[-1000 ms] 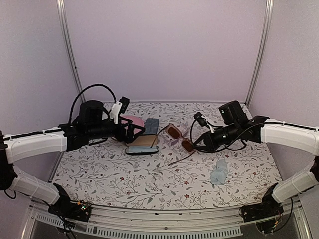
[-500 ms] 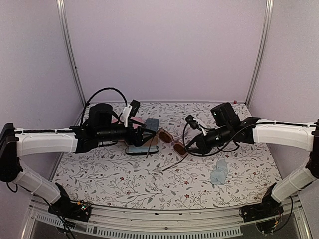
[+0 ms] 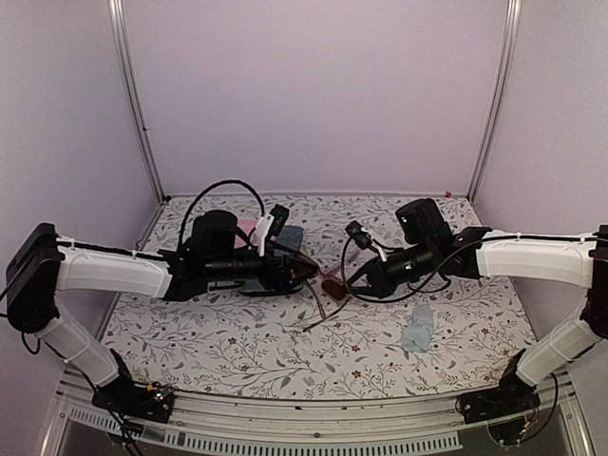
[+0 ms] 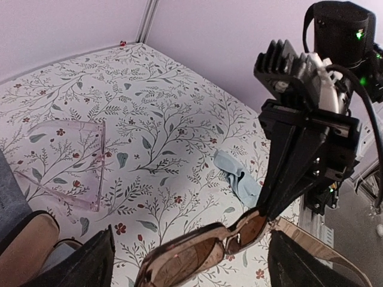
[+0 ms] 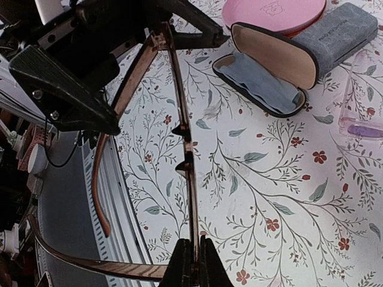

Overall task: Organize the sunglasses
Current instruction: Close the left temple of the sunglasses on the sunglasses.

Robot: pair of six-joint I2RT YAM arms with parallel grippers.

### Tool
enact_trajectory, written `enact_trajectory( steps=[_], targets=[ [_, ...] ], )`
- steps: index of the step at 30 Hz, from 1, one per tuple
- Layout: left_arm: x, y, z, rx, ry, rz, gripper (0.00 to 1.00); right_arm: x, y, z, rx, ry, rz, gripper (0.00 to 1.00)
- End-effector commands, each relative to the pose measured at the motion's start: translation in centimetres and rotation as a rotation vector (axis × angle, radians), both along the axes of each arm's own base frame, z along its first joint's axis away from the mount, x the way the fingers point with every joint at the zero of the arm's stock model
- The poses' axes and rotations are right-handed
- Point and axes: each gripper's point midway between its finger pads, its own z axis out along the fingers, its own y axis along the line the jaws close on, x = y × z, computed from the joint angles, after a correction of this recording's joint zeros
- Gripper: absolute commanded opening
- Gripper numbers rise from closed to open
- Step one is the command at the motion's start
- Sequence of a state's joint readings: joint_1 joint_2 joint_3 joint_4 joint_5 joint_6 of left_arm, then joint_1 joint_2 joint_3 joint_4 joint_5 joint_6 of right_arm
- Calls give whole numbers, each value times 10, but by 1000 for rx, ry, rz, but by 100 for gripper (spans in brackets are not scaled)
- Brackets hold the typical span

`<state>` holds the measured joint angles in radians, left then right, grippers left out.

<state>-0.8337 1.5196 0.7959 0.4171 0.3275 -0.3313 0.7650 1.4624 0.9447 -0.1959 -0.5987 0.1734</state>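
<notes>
My right gripper is shut on the rim of the reddish-brown sunglasses and holds them above the table, temples unfolded. From above, those sunglasses hang between the two grippers at mid-table. The left gripper is open, its fingers standing on either side of one dark lens without touching it. The pale pinkish sunglasses lie flat on the flowered cloth, also visible at the right wrist view's right edge. The right gripper and left gripper nearly meet.
An open black oval case with a blue cloth inside lies by a grey-blue rectangular case and a pink round case. A crumpled light blue cloth lies at front right. The table's metal front rail runs below.
Both arms have moved toward each other. The right gripper carried the reddish-brown sunglasses leftward, and the left gripper came right until its open fingers straddle one lens.
</notes>
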Motion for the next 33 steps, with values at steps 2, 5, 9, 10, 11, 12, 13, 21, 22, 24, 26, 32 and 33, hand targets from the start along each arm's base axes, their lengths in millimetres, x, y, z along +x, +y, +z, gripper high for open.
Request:
enact_trajectory(
  steps=[2, 5, 9, 10, 11, 12, 13, 21, 22, 24, 26, 32, 33],
  targets=[
    [1, -15, -4, -11, -8, 7, 89, -9, 20, 23, 131, -13, 74, 0],
    [0, -21, -9, 1, -18, 3, 89, -13, 24, 22, 143, -1, 90, 0],
    [-2, -24, -14, 25, -41, 0, 89, -15, 25, 20, 142, 5, 92, 0],
    [-2, -22, -14, 27, -46, 3, 90, -14, 23, 17, 132, 7, 85, 0],
    [-3, -20, -13, 28, -53, 6, 90, -14, 21, 15, 120, 3, 76, 0],
    [-4, -17, -11, 27, -64, 10, 91, -13, 20, 13, 107, 0, 70, 0],
    [-5, -13, -7, 26, -76, 13, 91, -13, 18, 11, 95, -5, 66, 0],
    [-37, 12, 6, 36, -123, -117, 96, -21, 6, 1, 32, -43, 101, 0],
    [-42, 14, 7, 34, -124, -145, 95, -23, 5, 1, 27, -42, 114, 0],
    [-56, 20, 9, 25, -122, -215, 95, -29, 4, 1, 25, -50, 150, 0],
    [-62, 27, 9, 30, -126, -246, 95, -35, 3, 3, 32, -52, 185, 0],
    [-70, 44, 5, 145, -243, -259, 93, -51, 3, 0, 14, 56, 258, 0],
    [-69, 45, 6, 160, -273, -252, 92, -55, 2, -1, 11, 83, 274, 0]
  ],
)
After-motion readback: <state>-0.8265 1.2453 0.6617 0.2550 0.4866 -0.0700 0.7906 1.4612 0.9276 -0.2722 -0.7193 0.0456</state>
